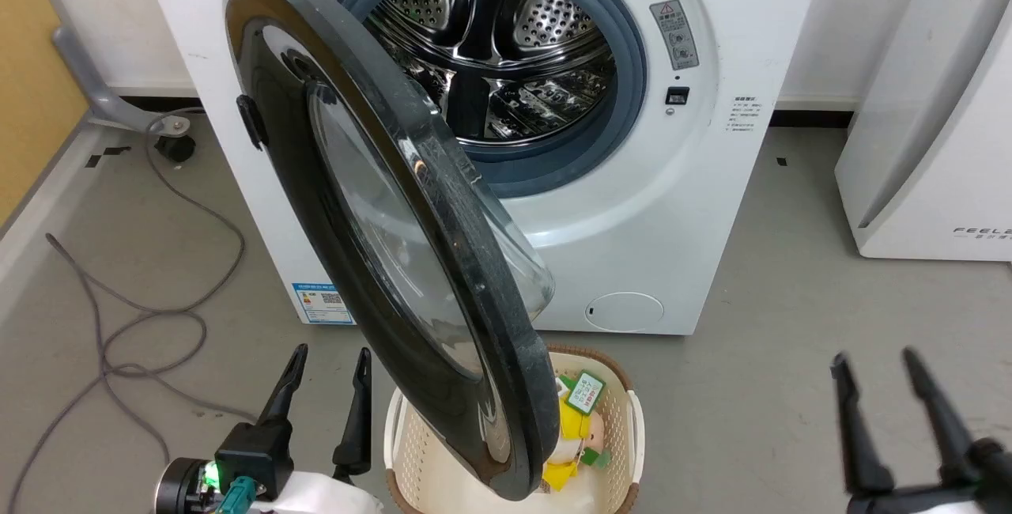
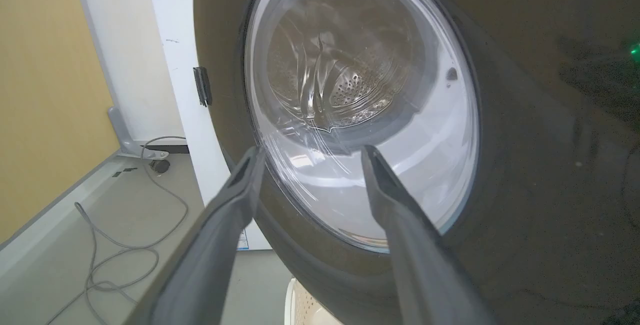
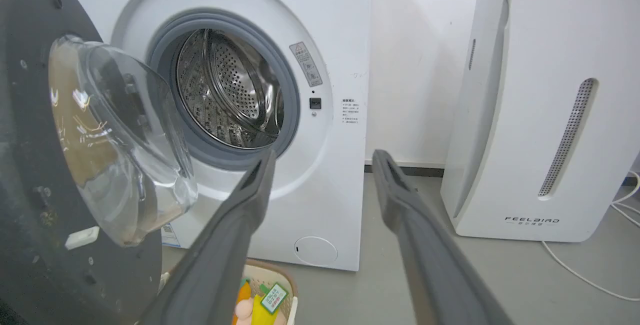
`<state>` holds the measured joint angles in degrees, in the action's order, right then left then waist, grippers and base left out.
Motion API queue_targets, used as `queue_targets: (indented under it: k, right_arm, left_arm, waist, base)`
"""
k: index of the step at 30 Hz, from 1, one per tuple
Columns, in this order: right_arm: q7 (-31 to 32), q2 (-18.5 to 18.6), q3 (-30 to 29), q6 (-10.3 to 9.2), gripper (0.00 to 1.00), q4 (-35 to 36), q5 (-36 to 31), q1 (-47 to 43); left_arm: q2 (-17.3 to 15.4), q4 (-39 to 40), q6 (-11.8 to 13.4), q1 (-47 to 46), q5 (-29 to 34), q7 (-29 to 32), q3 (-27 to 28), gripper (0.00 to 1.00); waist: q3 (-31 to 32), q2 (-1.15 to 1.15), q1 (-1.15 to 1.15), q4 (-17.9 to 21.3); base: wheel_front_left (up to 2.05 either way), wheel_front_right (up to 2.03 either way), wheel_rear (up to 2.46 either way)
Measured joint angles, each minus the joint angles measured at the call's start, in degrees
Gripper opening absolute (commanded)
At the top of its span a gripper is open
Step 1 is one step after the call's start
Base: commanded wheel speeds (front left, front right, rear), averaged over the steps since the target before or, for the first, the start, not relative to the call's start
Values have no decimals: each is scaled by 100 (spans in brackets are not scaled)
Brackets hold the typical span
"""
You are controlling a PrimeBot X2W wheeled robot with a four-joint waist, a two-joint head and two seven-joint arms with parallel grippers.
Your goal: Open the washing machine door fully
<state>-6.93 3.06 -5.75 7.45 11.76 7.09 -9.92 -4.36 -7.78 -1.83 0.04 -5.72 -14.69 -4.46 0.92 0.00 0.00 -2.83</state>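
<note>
My left hand (image 1: 332, 352) sits low at my left, its two fingers spread apart and holding nothing. It points at the outer face of the washing machine door (image 1: 395, 245), just beside the lower rim; I cannot tell if they touch. My right hand (image 1: 874, 357) hangs well apart at my right, also spread and empty. The door stands swung out partway on its left hinge, its lower edge above a cream basket (image 1: 632, 419) of toys (image 1: 581, 427). Behind it, the white machine (image 1: 632, 205) shows its steel drum (image 1: 506, 47) uncovered.
</note>
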Motion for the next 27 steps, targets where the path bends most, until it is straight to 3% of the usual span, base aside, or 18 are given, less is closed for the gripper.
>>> queue_targets:
  k: [9,10,11,21,27]
  right_arm:
    - [229,-1,8,0,100,-304,20,-246]
    - [227,-1,8,0,100,-338,32,-246]
    - [226,-1,9,0,100,-366,40,-246]
    - [230,-1,-13,0,100,-454,55,-244]
    - [281,-1,-33,0,100,-453,105,-244]
  left_arm:
    - [2,-194,-57,4,-11,0,-15,100]
    - [1,-223,-77,4,-22,0,-19,42]
    - [1,-252,-88,4,-42,0,-21,0]
    - [10,-343,-137,4,-268,1,-18,0]
    - [27,108,-75,-3,-413,82,14,0]
  waist:
    - [7,0,0,16]
    - [8,0,0,21]
    - [10,0,0,25]
    - [26,0,0,34]
    - [35,0,0,1]
  base:
    - [0,0,0]
    - [0,0,0]
    - [0,0,0]
    - [0,0,0]
    - [0,0,0]
